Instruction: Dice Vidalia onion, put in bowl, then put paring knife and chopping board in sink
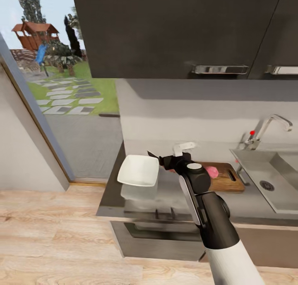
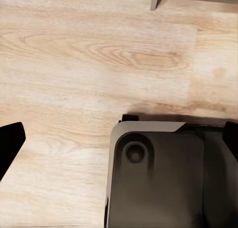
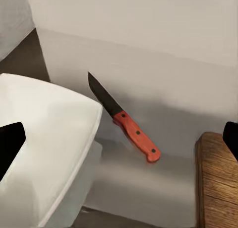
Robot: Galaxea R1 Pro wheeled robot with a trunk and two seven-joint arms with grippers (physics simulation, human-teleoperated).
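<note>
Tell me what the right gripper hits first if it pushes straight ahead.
Probably the red-handled paring knife, lying centred ahead of the open right gripper on the glossy dark grey countertop, between white bowl and wooden chopping board.

On the countertop (image 1: 248, 202), the bowl (image 1: 138, 170) lies left, the board (image 1: 225, 177) in the middle and the sink (image 1: 285, 194) right. The onion (image 1: 212, 171) sits on the board. The knife (image 3: 126, 121) lies between bowl and board.
</note>
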